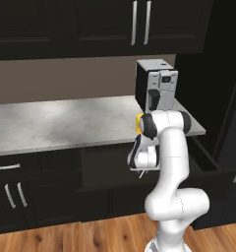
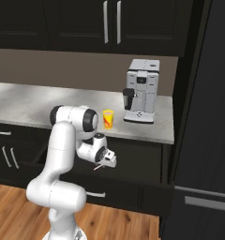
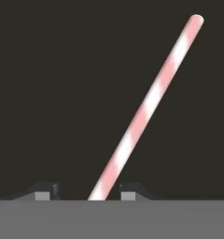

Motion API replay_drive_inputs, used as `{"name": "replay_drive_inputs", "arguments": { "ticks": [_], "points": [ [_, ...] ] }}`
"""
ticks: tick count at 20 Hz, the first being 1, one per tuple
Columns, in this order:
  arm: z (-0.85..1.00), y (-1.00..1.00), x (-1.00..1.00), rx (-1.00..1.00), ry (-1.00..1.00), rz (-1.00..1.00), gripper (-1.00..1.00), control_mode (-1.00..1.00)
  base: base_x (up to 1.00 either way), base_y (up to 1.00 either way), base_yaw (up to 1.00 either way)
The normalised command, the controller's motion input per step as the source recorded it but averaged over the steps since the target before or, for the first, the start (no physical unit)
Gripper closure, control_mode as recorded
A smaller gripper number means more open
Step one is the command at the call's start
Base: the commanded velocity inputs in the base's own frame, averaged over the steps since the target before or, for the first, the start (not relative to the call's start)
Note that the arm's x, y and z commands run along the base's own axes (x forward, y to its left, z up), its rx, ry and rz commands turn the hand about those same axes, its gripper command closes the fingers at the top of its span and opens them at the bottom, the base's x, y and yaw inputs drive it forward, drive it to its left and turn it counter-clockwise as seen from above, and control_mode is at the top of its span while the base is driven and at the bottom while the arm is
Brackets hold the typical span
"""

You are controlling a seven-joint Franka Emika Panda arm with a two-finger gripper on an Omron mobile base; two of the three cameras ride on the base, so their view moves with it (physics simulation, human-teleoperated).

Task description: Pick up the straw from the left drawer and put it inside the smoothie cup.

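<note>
- Reaching down into the open left drawer, the fingers stand partly apart, one dark tip on each side of the straw.
- Hand view: straw runs between the two tips and slants away to the upper right over the dark drawer floor; pink-and-white stripes visible. Small gaps show between the straw and each tip, so contact cannot be confirmed; whether it is gripped cannot be told.
- Right base view: gripper points down in front of the drawer's interior; a thin pale sliver, the straw, pokes out to the lower left of it.
- Left base view: gripper sits low against the dark drawer opening, with the same thin pale line at its lower end.
- Arm: elbow joint level with the table edge, forearm folded down toward the drawer.
- Smoothie cup: yellow with a red-orange mark, upright on the grey marble table near its front edge, just left of the coffee machine. In the left base view the cup is mostly hidden behind the arm's joint.
- Cup sits above and behind the gripper, well apart from the straw.
- Black upper cabinets with vertical silver handles hang above the table.
</note>
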Motion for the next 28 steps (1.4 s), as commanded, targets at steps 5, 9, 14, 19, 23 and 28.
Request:
{"name": "replay_drive_inputs", "arguments": {
  "ticks": [5, 9, 14, 19, 23, 28],
  "points": [
    [-0.18, -0.14, -0.07, 0.00, -0.05, 0.00, 1.00, -1.00, 0.00, 0.00, 0.00],
    [-0.01, -0.07, 0.02, 0.00, 0.00, 0.00, 1.00, -1.00, 0.00, 0.00, 0.00],
    [0.22, -0.21, -0.01, 0.00, 0.00, 0.00, 1.00, -1.00, 0.00, 0.00, 0.00],
    [0.48, -0.22, 0.00, 0.02, 0.00, 0.00, 1.00, -1.00, 0.00, 0.00, 0.00],
    [0.77, -0.05, 0.00, 0.00, -0.02, 0.00, 1.00, -1.00, 0.00, 0.00, 0.00],
    [0.92, 0.00, -0.13, 0.00, 0.00, -0.07, 1.00, -1.00, 0.00, 0.00, 0.00]
  ]
}}
